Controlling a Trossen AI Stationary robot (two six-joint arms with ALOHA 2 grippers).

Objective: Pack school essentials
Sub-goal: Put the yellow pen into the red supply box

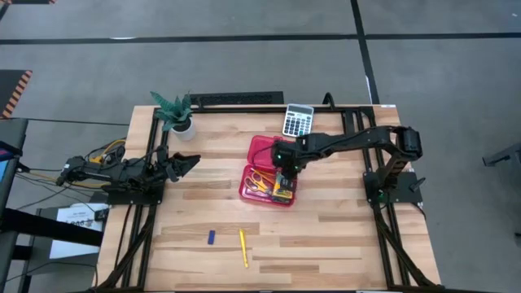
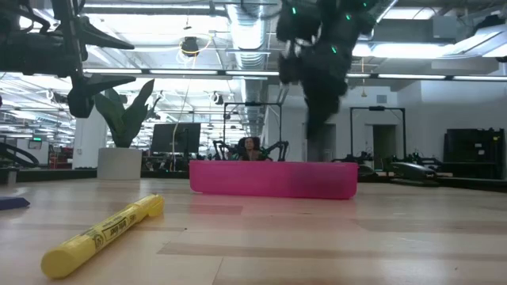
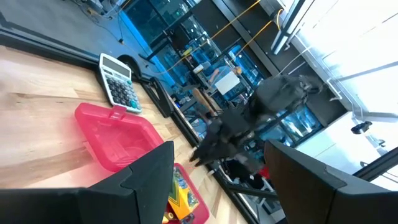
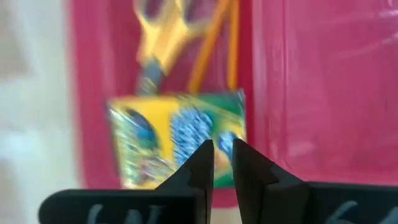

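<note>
Dark right hand [image 4: 222,163], fingers parted a crack, hovers empty just above the crayon box [image 4: 177,137] in the red case [image 1: 262,151].

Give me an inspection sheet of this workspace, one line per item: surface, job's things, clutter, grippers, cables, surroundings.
Surface: light wooden slatted table on a black frame.
Job's things: green-yellow crayon box, yellow-orange-handled scissors and thin orange pencils lie in the open red plastic hinged case; yellow pencil-like stick and tiny blue piece lie on the table's near part, apart from the case.
Clutter: grey calculator; small potted plant.
Grippers: right gripper over the crayon box, fingers slightly apart; left gripper open at the left edge.
Cables: bundle beside the left arm's base.
Surroundings: grey floor, lab room behind.
</note>
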